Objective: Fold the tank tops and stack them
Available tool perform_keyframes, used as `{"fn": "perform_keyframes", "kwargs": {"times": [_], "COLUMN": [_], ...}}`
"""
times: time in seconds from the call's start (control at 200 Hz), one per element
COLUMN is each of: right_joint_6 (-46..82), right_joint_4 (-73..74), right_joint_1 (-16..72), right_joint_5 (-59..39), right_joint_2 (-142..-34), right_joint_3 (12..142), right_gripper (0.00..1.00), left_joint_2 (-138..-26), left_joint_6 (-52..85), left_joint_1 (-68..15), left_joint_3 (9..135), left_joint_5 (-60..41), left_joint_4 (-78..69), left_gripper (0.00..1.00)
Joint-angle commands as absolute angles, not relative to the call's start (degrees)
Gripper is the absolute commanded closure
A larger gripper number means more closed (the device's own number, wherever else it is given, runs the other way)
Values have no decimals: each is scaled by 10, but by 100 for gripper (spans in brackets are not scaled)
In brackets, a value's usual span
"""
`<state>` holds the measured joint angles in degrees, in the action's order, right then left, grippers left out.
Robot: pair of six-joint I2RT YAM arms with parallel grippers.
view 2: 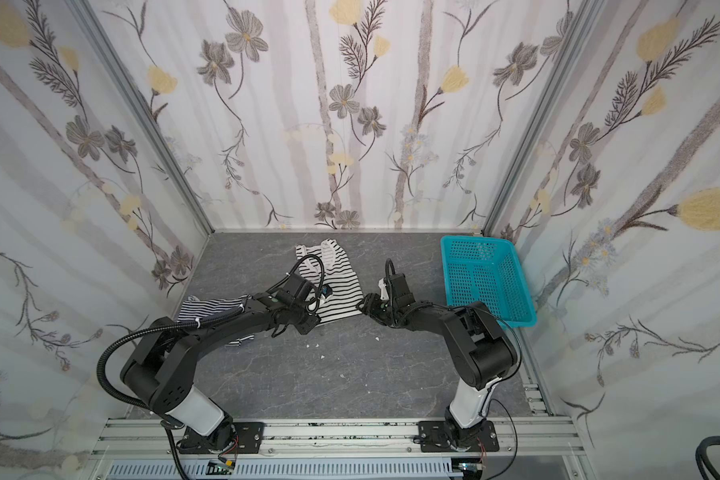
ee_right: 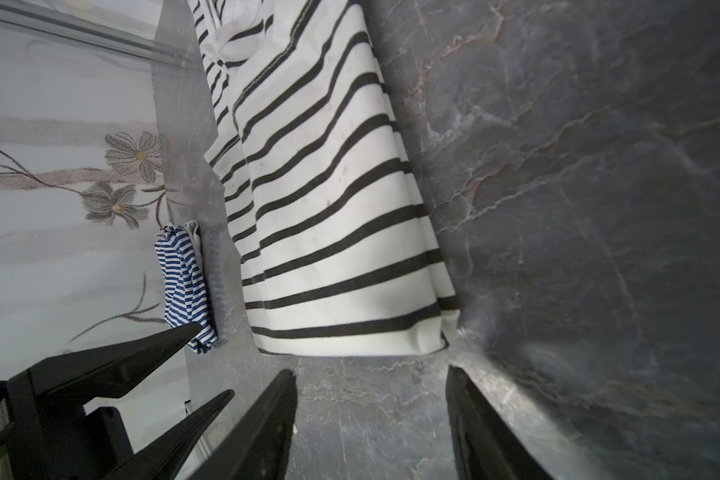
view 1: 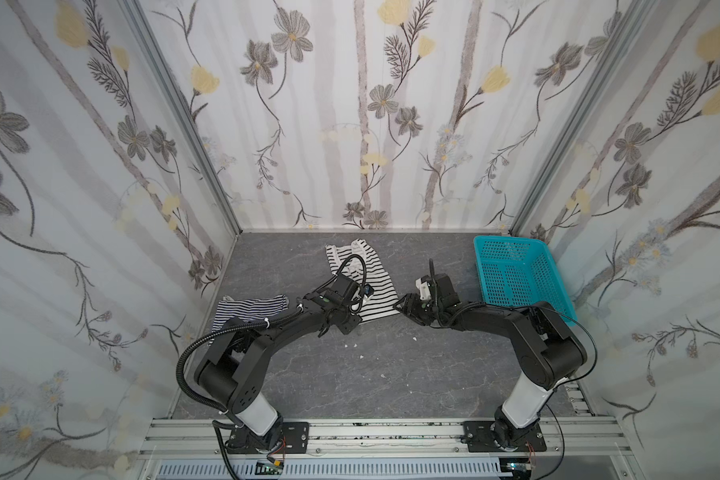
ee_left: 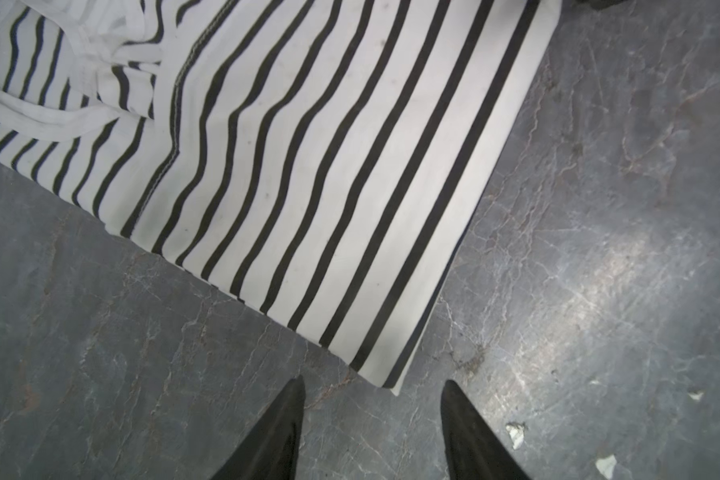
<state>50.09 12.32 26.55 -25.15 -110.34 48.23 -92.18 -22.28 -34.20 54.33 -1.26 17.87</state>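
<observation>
The white tank top with wide black stripes (view 1: 373, 286) (view 2: 337, 286) lies flat mid-table, its hem toward the arms and its straps bunched at the far end. My left gripper (view 1: 348, 324) (ee_left: 374, 380) stands open just short of its near left corner (ee_left: 391, 384), nothing between the fingers. At the near right corner, my right gripper (view 1: 402, 308) (ee_right: 371, 370) is also open and empty, the hem (ee_right: 350, 345) just ahead of its tips. The navy fine-striped tank top (view 1: 248, 307) (view 2: 211, 307) (ee_right: 184, 286) lies crumpled at the left, partly under my left arm.
A turquoise perforated basket (view 1: 512, 253) (view 2: 474, 249) stands at the back right by the wall. Small white scraps (view 1: 355, 345) (ee_left: 516, 432) dot the grey stone-patterned tabletop (view 1: 391, 374). Flowered walls close in three sides.
</observation>
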Motion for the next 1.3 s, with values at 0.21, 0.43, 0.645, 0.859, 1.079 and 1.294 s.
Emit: {"fn": "perform_keyframes", "kwargs": {"times": [0.21,0.43,0.645,0.859,1.079,1.294], "right_joint_6": [525,538,542,546,543,538], "right_joint_4": [181,192,204,209,201,193], "right_joint_1": [266,263,263,263,262,259], "right_joint_5": [-246,-248,-259,-268,-269,-271], "right_joint_2": [-1144,-1158,-1159,-1164,-1155,-1148], "right_joint_3": [489,493,494,501,504,505], "right_gripper": [43,47,69,96,100,100], "left_joint_2": [-916,-915,-934,-953,-984,-1000], "left_joint_6": [-214,-212,-220,-230,-246,-249], "left_joint_1": [-342,-342,-343,-343,-341,-341], "left_joint_3": [510,513,514,521,530,530], "left_joint_5": [-43,-46,-43,-35,3,17], "left_joint_4": [136,134,130,125,121,119], "left_gripper": [45,42,42,43,56,66]}}
